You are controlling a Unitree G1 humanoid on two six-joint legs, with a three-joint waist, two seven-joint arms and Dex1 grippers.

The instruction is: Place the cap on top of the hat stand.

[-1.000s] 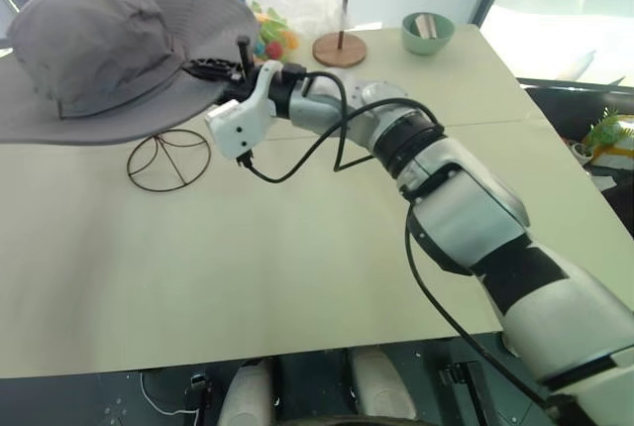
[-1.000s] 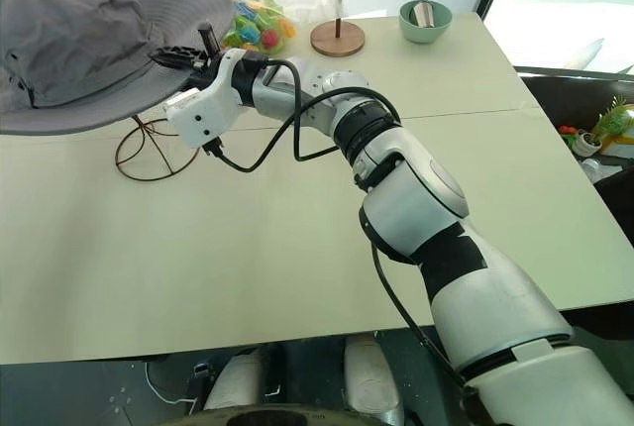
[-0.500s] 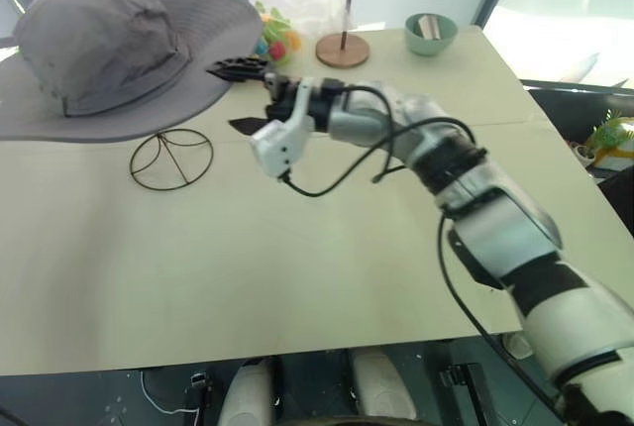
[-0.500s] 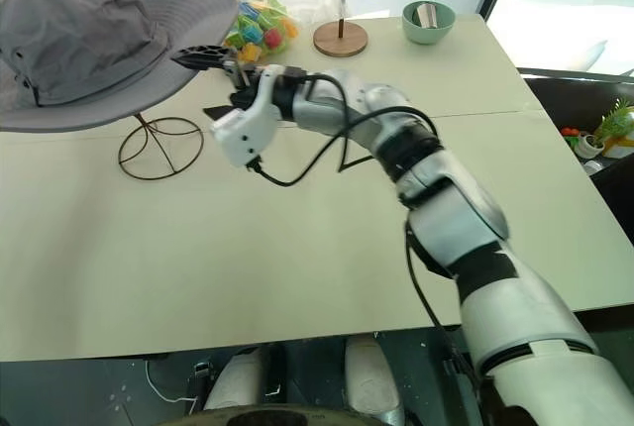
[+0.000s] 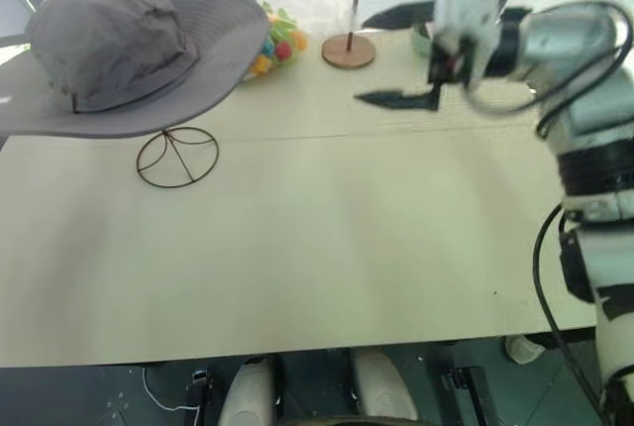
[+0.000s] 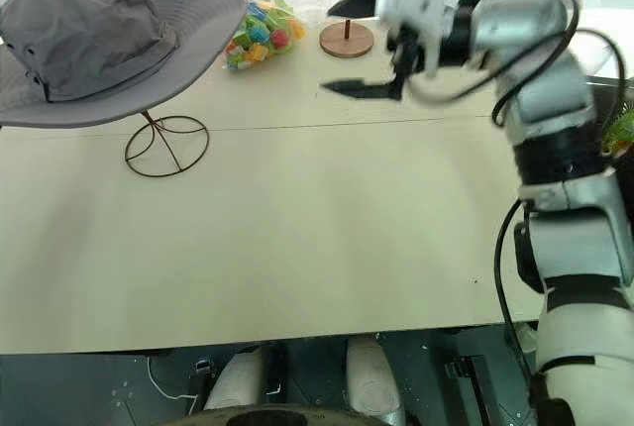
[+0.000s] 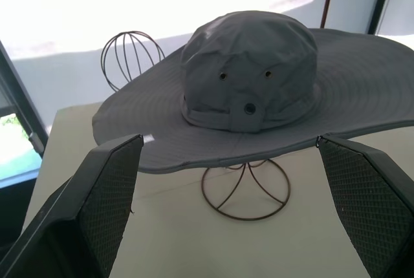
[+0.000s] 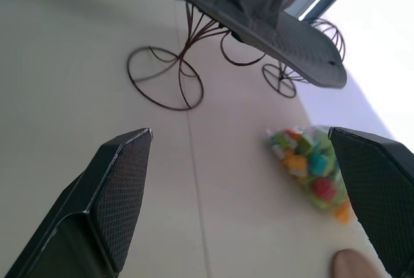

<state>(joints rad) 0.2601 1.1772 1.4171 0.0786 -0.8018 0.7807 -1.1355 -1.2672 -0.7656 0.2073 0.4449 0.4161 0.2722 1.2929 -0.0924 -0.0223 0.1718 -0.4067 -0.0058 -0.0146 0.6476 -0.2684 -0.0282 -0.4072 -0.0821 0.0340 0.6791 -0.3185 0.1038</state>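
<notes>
Now the cap (image 5: 119,50) sits on top of the hat stand (image 5: 178,156), so the task looks done.

From my remote seat I see the grey wide-brimmed cap draped over the wire stand, whose ring base rests on the pale surface (image 5: 297,248). My right gripper (image 5: 396,59) hangs well apart from it, jaws spread wide and empty, near a wooden disc base (image 5: 349,50). My left gripper (image 7: 226,220) faces the cap, jaws released, grasping nothing. A bag of coloured toys (image 6: 256,40) lies just beside the brim. Nothing appears left but to draw back.
</notes>
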